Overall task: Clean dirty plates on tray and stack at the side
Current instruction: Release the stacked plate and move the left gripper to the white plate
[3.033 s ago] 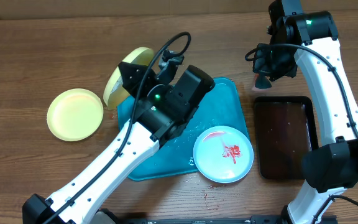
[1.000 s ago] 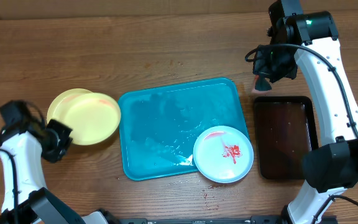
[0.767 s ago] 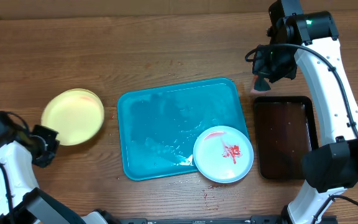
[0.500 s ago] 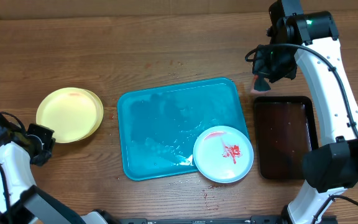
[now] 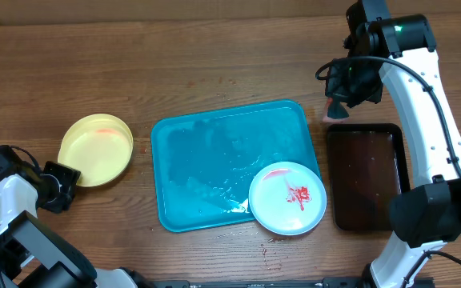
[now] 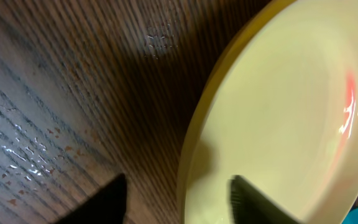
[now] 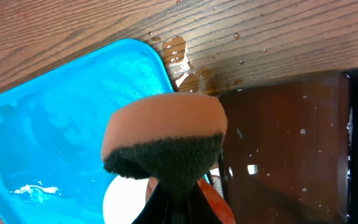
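As it stands now: one smeared plate is on the tray and one is off it, so I'd say stacking is mid-way.
yellow plate [image 5: 96,150]: flat on the table [image 5: 214,56] toward its left edge, well clear of the turquoise tray [image 5: 214,152]. Probably the stacking spot. Faint red streak near its far rim.
left gripper [image 5: 57,186]: at the yellow plate's near-left rim. Jaws are parted with the rim between them, not pinched. Reads as a let-go, my guess.
light blue plate [image 5: 287,198]: tray's near right corner, overhanging the rim. Red sauce in the centre, so not cleaned yet.
right gripper [image 7: 178,205]: clamped on an orange sponge [image 7: 163,140], dark scouring side toward the wrist camera.
sponge position: held up near the far left corner of the dark tray [image 5: 366,176], likely parked until the next plate.
dark tray: just right of the turquoise one, looks wet.
hidden: can't tell if a plate lies under the yellow one, and no green plate is made out. Left wrist view is blurred, fingers cut off at the bottom.
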Controlling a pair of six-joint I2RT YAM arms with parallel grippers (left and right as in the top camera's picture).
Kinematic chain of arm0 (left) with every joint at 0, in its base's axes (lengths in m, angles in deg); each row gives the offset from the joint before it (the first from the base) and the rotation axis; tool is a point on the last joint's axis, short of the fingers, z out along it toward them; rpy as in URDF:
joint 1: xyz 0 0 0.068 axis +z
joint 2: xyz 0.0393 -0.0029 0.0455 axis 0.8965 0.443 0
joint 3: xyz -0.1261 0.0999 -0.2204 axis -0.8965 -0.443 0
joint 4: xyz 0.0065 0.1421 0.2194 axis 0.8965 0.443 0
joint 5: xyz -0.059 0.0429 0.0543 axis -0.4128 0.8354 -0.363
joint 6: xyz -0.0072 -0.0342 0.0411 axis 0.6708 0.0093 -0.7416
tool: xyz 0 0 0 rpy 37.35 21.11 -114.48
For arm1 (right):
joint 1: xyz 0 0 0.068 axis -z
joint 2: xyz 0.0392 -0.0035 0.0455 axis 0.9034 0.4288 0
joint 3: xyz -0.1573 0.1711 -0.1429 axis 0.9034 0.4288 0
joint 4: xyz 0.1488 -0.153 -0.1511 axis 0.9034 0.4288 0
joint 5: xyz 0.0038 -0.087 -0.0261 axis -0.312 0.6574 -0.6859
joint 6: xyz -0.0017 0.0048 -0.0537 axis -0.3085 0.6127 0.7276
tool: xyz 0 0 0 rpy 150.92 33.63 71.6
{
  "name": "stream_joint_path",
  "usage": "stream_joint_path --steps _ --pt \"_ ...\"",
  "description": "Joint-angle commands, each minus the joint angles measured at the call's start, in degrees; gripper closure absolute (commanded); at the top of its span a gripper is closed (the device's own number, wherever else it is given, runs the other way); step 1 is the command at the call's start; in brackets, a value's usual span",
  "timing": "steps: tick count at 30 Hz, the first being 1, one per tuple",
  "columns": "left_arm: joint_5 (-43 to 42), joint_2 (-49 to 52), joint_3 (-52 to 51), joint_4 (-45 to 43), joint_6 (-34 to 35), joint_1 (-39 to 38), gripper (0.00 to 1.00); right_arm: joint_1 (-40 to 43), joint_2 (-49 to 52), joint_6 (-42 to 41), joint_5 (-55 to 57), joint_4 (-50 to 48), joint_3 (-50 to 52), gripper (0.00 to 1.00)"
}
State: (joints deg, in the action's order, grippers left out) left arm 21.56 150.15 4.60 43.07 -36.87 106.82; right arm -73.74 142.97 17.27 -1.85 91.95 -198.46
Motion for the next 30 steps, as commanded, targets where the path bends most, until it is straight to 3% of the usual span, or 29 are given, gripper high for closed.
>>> stream_joint_path --steps 1,3,10,18,23,30 --pt "-0.92 0.17 1.62 -0.17 -0.52 -0.52 0.38 0.20 -0.04 0.42 -0.33 -0.15 -0.31 0.96" --pt "-1.27 0.17 2.12 -0.20 -1.16 -1.05 0.38 0.20 -0.04 0.42 -0.33 -0.17 -0.31 0.96" --pt "-1.68 0.17 4.63 -0.83 -5.29 -6.47 0.65 0.20 -0.04 0.42 -0.33 -0.31 -0.31 0.96" --pt "0.70 0.17 6.36 -0.46 -4.28 -10.32 0.65 0.20 -0.04 0.42 -0.33 -0.04 -0.31 0.96" --pt "0.70 0.17 6.36 1.60 -4.13 -10.32 0.53 0.20 -0.04 0.42 -0.33 -0.11 -0.31 0.96" --pt "0.74 -1.09 8.57 6.01 -6.45 -12.55 0.69 0.20 -0.04 0.39 -0.33 -0.09 -0.31 0.96"
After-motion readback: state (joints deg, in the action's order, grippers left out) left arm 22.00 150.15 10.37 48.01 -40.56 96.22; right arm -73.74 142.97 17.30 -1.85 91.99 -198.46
